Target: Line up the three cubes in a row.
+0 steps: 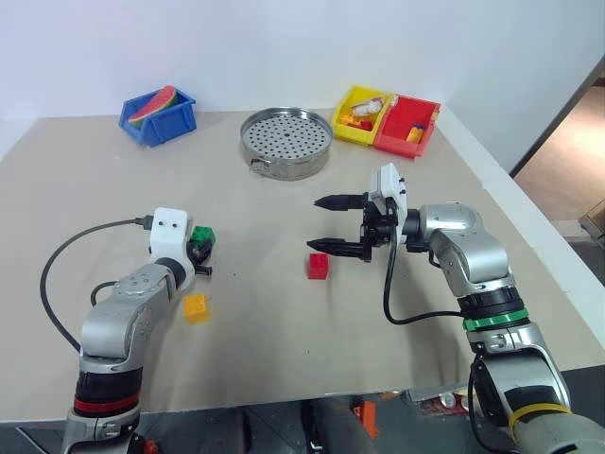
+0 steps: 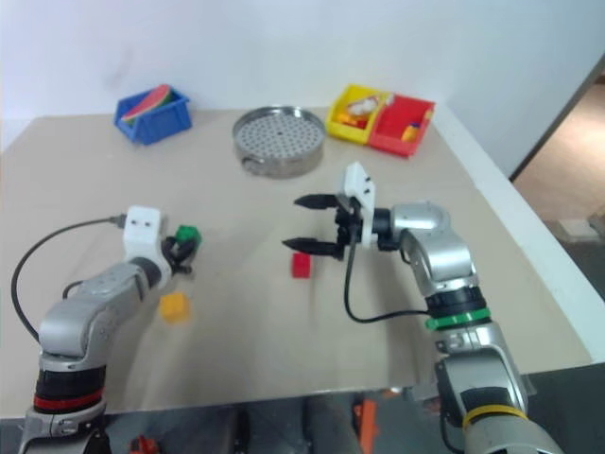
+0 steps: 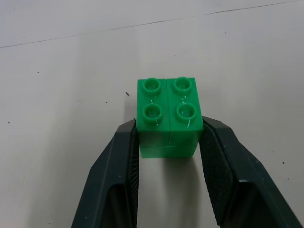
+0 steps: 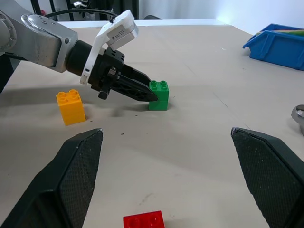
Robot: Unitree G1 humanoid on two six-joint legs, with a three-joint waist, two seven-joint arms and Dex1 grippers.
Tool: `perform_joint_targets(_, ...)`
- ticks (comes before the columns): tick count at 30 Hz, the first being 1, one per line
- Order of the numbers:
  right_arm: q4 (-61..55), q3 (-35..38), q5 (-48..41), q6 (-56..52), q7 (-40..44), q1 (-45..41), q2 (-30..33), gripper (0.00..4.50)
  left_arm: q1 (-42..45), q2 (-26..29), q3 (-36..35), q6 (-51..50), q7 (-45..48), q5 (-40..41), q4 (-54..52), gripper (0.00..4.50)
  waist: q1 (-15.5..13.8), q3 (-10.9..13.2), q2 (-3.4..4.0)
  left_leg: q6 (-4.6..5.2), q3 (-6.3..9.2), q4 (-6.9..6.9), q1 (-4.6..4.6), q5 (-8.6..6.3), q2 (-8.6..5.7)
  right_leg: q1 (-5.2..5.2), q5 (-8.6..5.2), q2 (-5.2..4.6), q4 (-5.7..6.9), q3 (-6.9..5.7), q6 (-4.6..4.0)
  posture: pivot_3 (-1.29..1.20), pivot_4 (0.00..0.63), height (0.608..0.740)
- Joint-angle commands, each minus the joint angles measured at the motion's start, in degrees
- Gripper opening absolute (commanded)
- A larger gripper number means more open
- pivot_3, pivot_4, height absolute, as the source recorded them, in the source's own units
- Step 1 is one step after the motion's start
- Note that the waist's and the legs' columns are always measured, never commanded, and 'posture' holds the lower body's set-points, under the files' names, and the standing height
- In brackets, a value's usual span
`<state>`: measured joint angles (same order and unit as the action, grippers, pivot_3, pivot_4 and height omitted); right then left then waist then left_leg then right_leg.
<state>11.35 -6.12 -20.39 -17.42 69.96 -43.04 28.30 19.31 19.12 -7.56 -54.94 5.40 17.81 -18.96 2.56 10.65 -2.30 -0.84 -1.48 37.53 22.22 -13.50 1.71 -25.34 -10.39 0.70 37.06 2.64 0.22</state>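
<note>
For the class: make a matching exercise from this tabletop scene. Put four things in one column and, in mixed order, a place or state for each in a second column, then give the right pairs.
Things
1. green cube
2. red cube
3. yellow-orange cube
4. right end effector

Places or states
A. open, holding nothing
B. on the table just under the open fingers
C. clamped by the left end effector
D. loose beside the left arm

Pairs: 1-C, 2-B, 3-D, 4-A

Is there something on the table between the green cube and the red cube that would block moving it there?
Nothing visible. The table between the green cube, held by the left gripper, and the red cube is bare.
</note>
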Motion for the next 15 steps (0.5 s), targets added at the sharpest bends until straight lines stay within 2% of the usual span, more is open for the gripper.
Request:
perform_joint_targets(1,-1.9,0.9,-0.2,0.9,0.1,-0.3,0.7,4.50,0.9,0.8,-0.9,0.1,0.0,-1.0,-0.5,1.25,0.0,0.0,0.00,0.00,0.00,0.00,0.00,0.00,0.00,0.00,0.00,0.00,0.00,0.00,0.00,0.00,0.150,0.740)
perform_joint_targets(10,-2.0,0.8,0.2,1.6,0.1,0.0,0.9,4.50,1.0,2.9,0.0,1.4,1.5,-2.3,0.1,1.25,0.0,0.0,0.00,0.00,0.03,0.00,-0.02,0.00,0.03,0.00,0.00,0.03,0.01,-0.01,-0.01,0.00,0.150,0.740)
perform_joint_targets(15,-2.8,1.1,-0.4,0.7,-0.1,-0.1,1.1,4.50,1.0,6.5,-0.4,4.0,6.9,-1.2,-0.9,1.25,0.0,0.0,-0.01,0.00,0.03,0.00,0.02,0.00,0.03,-0.02,0.00,0.02,0.00,-0.03,-0.01,0.00,0.150,0.740)
